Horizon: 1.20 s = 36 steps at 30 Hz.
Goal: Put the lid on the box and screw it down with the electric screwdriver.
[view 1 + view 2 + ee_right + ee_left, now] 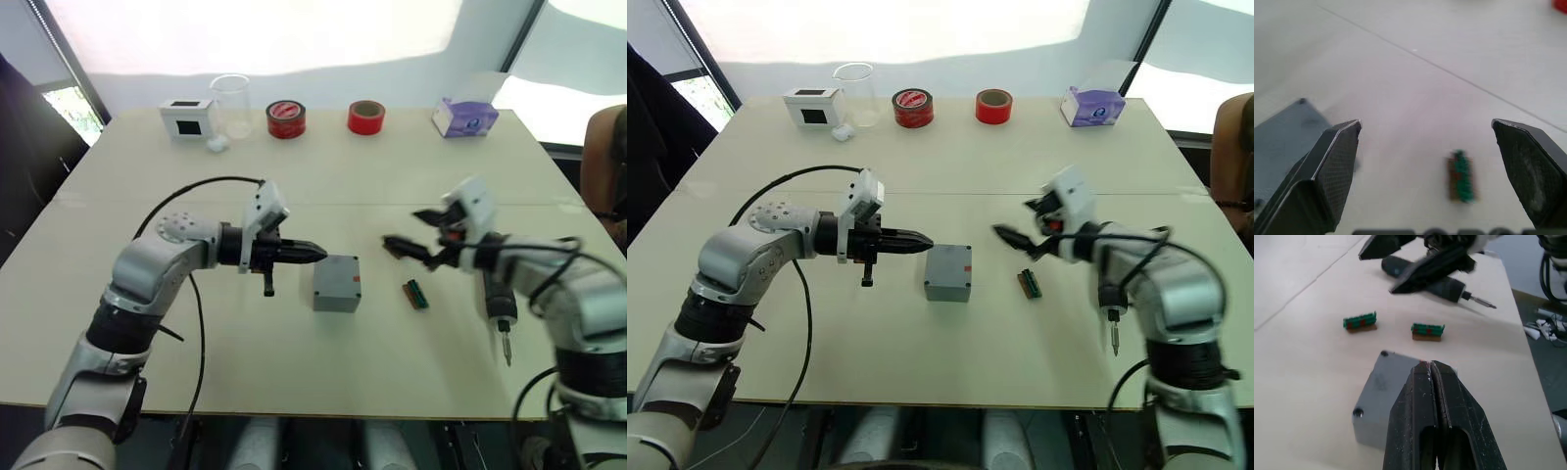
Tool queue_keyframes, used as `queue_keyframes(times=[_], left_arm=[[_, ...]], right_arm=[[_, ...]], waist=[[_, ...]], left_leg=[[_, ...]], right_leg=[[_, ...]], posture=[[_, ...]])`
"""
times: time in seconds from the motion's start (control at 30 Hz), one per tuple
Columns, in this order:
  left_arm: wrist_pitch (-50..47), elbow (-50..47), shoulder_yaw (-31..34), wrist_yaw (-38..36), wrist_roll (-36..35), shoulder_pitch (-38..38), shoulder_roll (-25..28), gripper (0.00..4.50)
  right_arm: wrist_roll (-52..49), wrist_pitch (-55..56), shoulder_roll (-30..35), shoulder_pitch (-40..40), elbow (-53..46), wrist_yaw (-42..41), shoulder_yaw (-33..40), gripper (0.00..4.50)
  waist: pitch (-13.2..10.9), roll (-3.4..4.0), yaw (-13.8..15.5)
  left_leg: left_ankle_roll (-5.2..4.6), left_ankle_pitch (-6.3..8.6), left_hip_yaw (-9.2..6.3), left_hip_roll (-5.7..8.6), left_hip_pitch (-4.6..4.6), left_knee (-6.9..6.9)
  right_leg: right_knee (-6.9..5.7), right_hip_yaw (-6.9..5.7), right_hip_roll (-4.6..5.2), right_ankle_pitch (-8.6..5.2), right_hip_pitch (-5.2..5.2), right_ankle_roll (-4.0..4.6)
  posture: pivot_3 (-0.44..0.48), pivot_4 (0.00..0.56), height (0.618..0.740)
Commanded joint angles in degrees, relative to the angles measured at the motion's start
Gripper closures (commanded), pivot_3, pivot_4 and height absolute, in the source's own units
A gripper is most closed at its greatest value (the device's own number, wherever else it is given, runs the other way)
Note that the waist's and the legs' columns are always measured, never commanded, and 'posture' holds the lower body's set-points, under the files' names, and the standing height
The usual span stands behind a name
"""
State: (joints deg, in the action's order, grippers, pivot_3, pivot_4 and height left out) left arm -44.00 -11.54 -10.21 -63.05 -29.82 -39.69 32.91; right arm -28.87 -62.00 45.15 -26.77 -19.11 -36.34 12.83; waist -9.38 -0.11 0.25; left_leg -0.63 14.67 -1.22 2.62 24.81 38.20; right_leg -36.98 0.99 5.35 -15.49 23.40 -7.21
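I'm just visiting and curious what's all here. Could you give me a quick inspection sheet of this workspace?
Surface: pale table, seam across the middle.
Job's things: grey box with its lid on, mid-table; electric screwdriver lying near the right arm.
Clutter: green connector strips; at the far edge a white box, clear cup, two red tape rolls, purple tissue box.
Grippers: left gripper shut, beside the box; right gripper open, above the table.
Cables: black cable on the left arm.
Surroundings: bright windows behind.

The left gripper reaches rightward, fingers pressed together; the right gripper reaches leftward, fingers spread wide.
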Motion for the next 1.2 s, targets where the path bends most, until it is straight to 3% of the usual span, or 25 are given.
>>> queue_keyframes(times=[0.03, 0.1, 0.2, 0.3, 0.37, 0.57, 0.8, 1.2], left_arm=[[2.1, -3.3, -1.4, -1.7, -0.5, -1.1, -0.4, 4.50], [2.9, -4.5, -2.3, -2.4, -0.3, -1.2, -0.4, 4.50], [3.1, -6.4, -3.1, -2.7, -1.2, -1.6, -1.4, 4.50], [4.2, -7.7, -4.1, -3.1, -1.4, -1.9, -2.8, 4.50], [4.8, -7.7, -4.9, -3.1, -1.0, -1.9, -3.4, 4.50], [7.0, -7.0, -7.1, -1.8, 1.0, -0.2, -5.1, 4.50], [7.0, -7.6, -7.2, -0.3, 1.2, 1.5, -5.6, 4.50], [6.2, -9.8, -6.9, 4.7, 2.7, 3.9, -5.6, 4.50]], right_arm=[[-4.4, -14.1, 2.4, -5.9, 1.7, 2.1, 8.4, 0.05], [-5.2, -23.6, 1.6, -12.3, 5.1, 4.5, 13.0, 0.05], [-3.7, -29.9, 7.7, -15.3, 10.0, 6.3, 11.0, 0.05], [-6.8, -30.5, 20.1, -8.1, 14.7, 2.7, 2.5, 0.05], [-8.7, -30.5, 22.5, -5.7, 17.5, 1.7, 1.0, 0.05], [-13.7, -30.5, 23.0, -5.4, 26.3, 2.6, -2.2, 0.05], [-15.8, -30.5, 24.3, -6.8, 28.2, 3.0, -7.6, 0.05], [-8.0, -28.4, 20.5, -17.5, 35.8, -3.2, -24.7, 0.05]], waist=[[0.0, -0.01, 0.0], [0.0, 0.00, -0.4], [0.0, 0.02, -0.5], [0.0, 0.00, 0.7], [0.0, 0.00, 0.4], [0.0, 0.01, -0.9], [0.0, 0.01, -0.8], [0.0, 0.00, -0.7]], left_leg=[[0.00, 0.00, 0.01, 0.00, 0.00, 0.00], [0.00, 0.00, 0.07, -0.02, -0.02, -0.01], [0.01, -0.01, 0.06, -0.05, -0.06, -0.06], [-0.03, 0.02, 0.05, -0.02, -0.05, -0.10], [-0.14, 0.08, 0.07, 0.02, -0.05, -0.08], [-0.25, 0.15, 0.53, -0.05, -0.31, -0.06], [-0.26, 0.15, 0.57, -0.12, -0.33, -0.07], [-0.25, 0.15, 0.61, -0.13, -0.32, -0.08]], right_leg=[[0.02, 0.01, 0.00, 0.00, -0.01, 0.00], [0.00, 0.07, 0.01, 0.00, 0.03, 0.01], [-0.04, 0.07, 0.01, -0.04, 0.04, 0.07], [0.00, -0.02, 0.11, -0.11, 0.00, 0.19], [0.15, -0.06, 0.17, -0.11, -0.12, 0.20], [0.07, 0.24, 0.17, -0.08, -0.14, 0.08], [0.06, 0.29, 0.10, -0.10, -0.12, 0.06], [0.06, 0.32, 0.09, -0.10, -0.07, 0.06]], posture=[[0.000, 0.150, 0.740], [0.000, 0.150, 0.740], [0.000, 0.150, 0.740], [0.000, 0.150, 0.740], [0.000, 0.150, 0.740], [0.000, 0.150, 0.740], [0.000, 0.150, 0.740], [0.000, 0.150, 0.740]])
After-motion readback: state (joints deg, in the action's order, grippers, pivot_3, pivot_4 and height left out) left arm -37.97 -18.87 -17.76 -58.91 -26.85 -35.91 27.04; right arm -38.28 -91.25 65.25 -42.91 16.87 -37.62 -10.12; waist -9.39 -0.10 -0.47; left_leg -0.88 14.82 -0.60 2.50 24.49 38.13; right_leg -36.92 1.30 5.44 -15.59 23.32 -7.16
